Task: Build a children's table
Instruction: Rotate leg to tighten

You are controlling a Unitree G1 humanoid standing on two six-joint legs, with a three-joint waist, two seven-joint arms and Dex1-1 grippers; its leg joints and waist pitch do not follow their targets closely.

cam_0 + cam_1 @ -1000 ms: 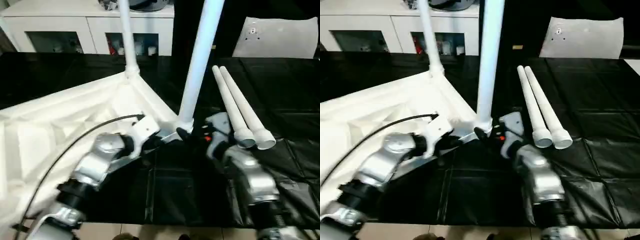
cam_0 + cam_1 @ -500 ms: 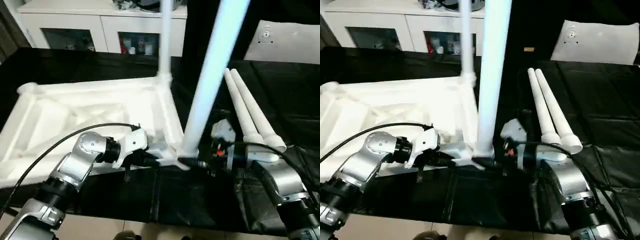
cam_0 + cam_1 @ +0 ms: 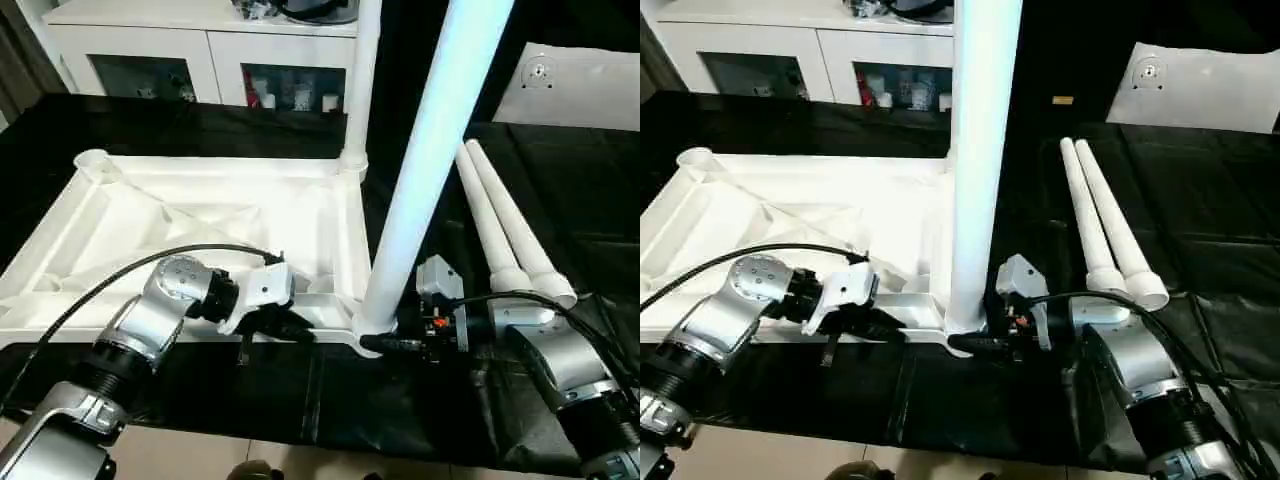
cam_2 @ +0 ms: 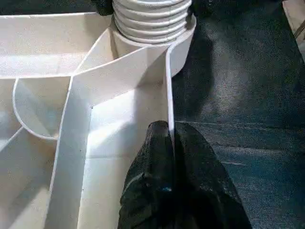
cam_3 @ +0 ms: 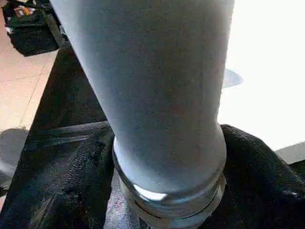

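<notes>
looks like an indoor lab or test room: work tabletop point(image 3: 150, 130) under taped black sheeting, white glass-door cabinet point(image 3: 200, 60) with small bottles behind it, beige tile floor point(image 5: 19, 95), black bag on the floor point(image 5: 28, 28).

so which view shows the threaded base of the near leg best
The left wrist view: the leg's ribbed threads sit plainly in the tabletop's corner socket. The right wrist view shows the same base close up but partly hidden. The eye views show it small, between both tools.
</notes>
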